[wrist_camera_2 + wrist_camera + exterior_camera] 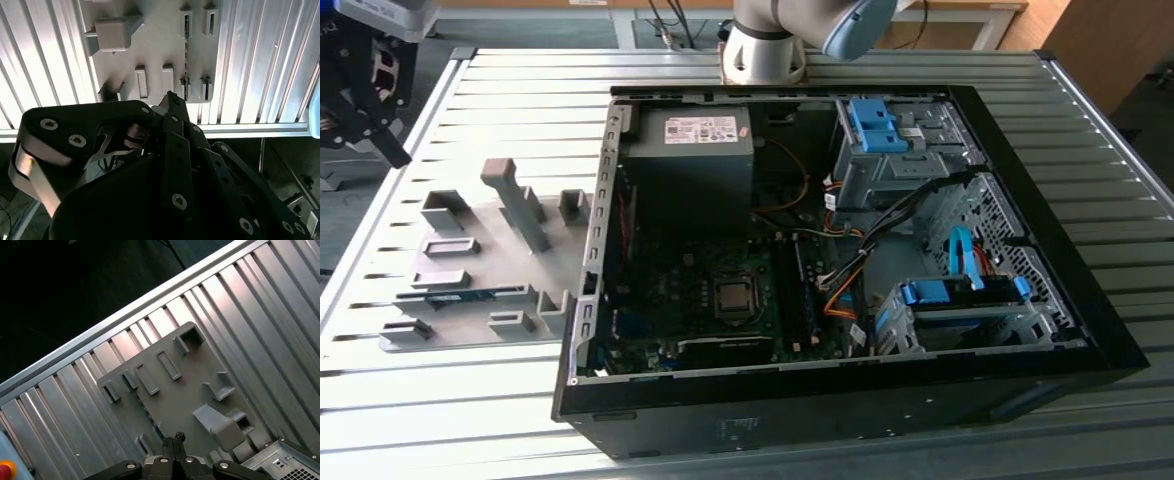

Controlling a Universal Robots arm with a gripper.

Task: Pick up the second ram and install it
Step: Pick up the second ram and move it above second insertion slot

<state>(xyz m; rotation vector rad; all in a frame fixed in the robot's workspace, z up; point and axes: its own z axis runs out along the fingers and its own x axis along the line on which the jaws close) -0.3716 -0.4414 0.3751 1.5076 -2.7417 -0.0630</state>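
Surface [1121, 120] carries open PC case [854, 410] w/ grey holder plate [500, 265] beside it, on exterior view's left. Second ram [460, 297] stands on edge in a plate slot. Gripper [174, 439] hovers over plate, fingers [172, 112] together, empty. Rec.: spread fingers, align w/ stick's length, grip mid-length, lift straight.

One open computer case [854, 425] sat on the tabletop [520, 100] — inside it were two blue drive-bay clips [878, 124] and one power supply [694, 150]. On its left, one grey holder plate [487, 262] carried one ram stick [460, 297].
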